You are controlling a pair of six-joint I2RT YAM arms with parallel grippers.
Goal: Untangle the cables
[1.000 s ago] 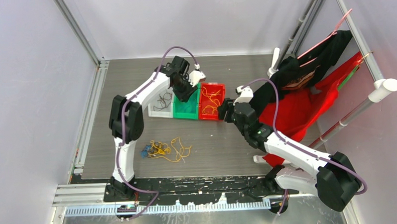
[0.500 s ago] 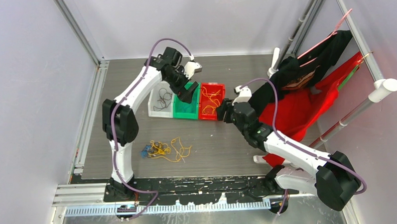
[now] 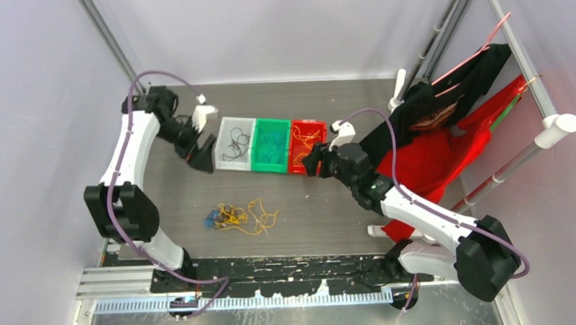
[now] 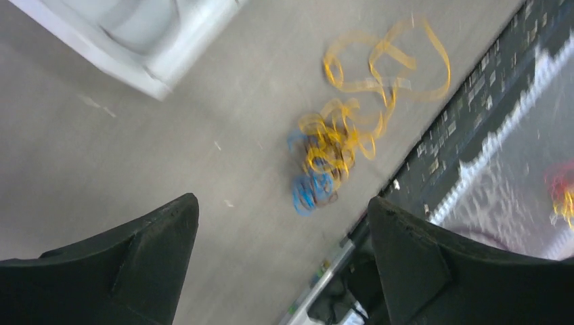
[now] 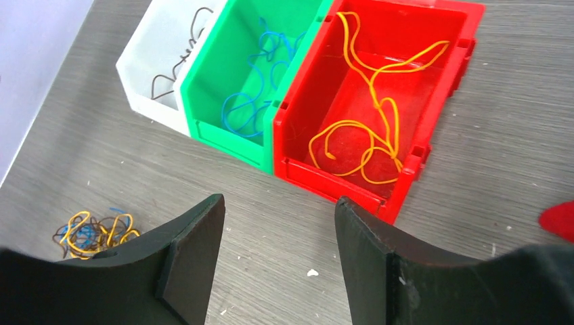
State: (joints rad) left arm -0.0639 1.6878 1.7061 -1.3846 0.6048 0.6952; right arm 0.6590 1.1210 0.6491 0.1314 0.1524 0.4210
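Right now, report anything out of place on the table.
A mixed knot of yellow, blue and brown cables lies loose on the table, apart from the white bin, green bin and red bin, which each hold one colour.

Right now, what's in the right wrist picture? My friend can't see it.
Three bins sit in a row on a table: a red bin with a yellow cable, a green bin with a blue cable, a white bin with a dark cable. A tangle lies loose at lower left. The open gripper is empty.

Tangled cables (image 3: 236, 217) lie on the table (image 3: 323, 208) before the bins (image 3: 270, 166)
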